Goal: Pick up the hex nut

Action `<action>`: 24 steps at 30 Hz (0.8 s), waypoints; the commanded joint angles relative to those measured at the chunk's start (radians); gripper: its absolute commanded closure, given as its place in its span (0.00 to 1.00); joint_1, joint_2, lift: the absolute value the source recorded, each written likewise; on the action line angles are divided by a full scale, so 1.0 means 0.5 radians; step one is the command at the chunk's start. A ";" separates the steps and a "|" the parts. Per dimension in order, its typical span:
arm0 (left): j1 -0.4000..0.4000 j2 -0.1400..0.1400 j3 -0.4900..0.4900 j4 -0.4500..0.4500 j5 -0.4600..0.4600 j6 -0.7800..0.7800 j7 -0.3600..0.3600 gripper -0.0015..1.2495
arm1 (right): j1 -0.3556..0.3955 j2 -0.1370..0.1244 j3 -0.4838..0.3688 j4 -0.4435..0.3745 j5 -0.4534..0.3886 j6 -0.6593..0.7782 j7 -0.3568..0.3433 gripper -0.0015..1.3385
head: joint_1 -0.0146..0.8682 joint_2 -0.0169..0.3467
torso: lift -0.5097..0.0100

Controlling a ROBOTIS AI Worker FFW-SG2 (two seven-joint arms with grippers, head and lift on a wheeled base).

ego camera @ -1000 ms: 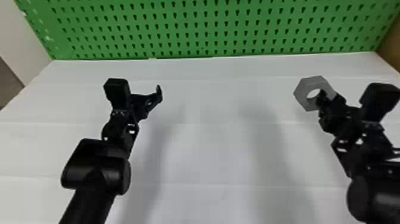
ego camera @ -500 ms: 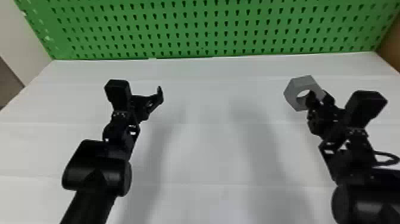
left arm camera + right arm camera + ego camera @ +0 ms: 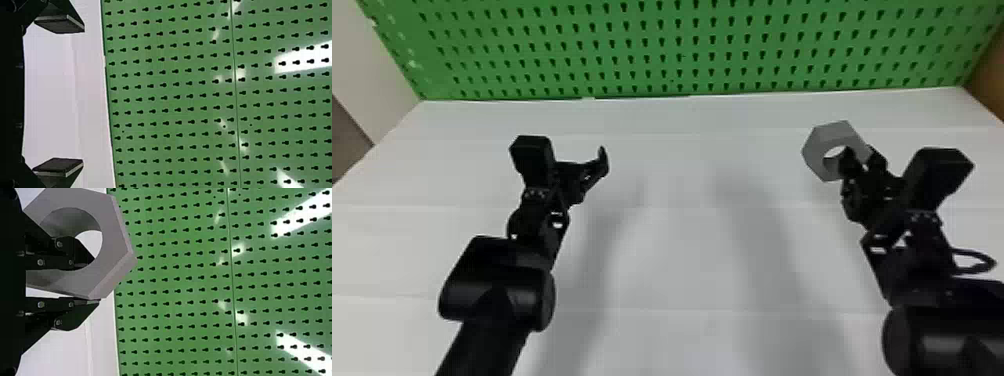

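Observation:
The grey hex nut point(image 3: 818, 150) is held over the right part of the table by my right gripper point(image 3: 863, 159). In the right wrist view, one finger of the right gripper point(image 3: 88, 282) passes into the hole of the hex nut point(image 3: 117, 246) and the other lies against its outer side, so the fingers are shut on its wall. My left gripper point(image 3: 592, 167) stays over the left part of the table. In the left wrist view the left gripper point(image 3: 58, 96) is open, its fingers wide apart with nothing between them.
White sheeting with faint creases covers the table point(image 3: 672, 260). A green pegboard point(image 3: 682, 47) stands along the back edge. A brown panel point(image 3: 988, 75) borders the far right, and a pale wall point(image 3: 377, 65) the far left.
My right gripper has moved left toward the middle with the hex nut in it, and the nut has turned slightly. The left arm has stayed nearly still.

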 commanded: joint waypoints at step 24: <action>0.013 -0.003 -0.008 0.001 0.008 -0.007 0.006 0.07 | 0.009 0.002 0.043 0.012 0.033 -0.003 0.000 0.79 | 0.91 0.46 | 0.81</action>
